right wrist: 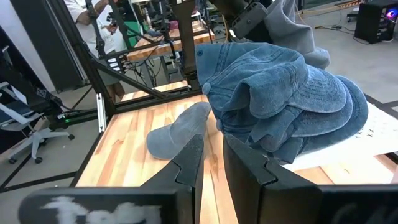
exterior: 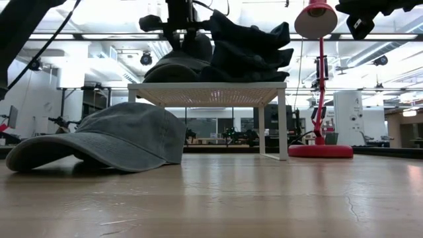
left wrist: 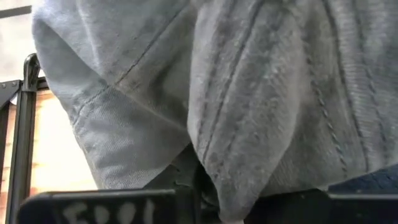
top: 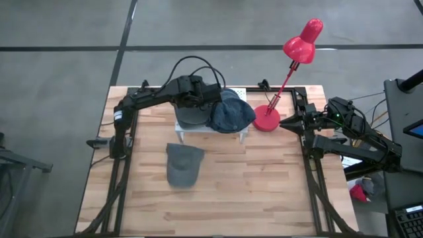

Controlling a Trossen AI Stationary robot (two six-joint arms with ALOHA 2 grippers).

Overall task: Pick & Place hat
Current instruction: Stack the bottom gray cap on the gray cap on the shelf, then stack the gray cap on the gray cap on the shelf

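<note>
Denim caps (top: pixel 231 112) pile on the white rack (top: pixel 192 130); a grey cap (top: pixel 183 164) lies below.

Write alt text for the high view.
The left gripper sits on a grey hat on a white rack, beside a blue hat. Another grey hat lies on the table; a red lamp stands right, near the waiting right gripper.

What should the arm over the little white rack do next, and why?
Probably open a little wider and lift clear. The left tool sits on the grey hat, which already rests on the white rack beside the blue hats, so it seems placed.
</note>
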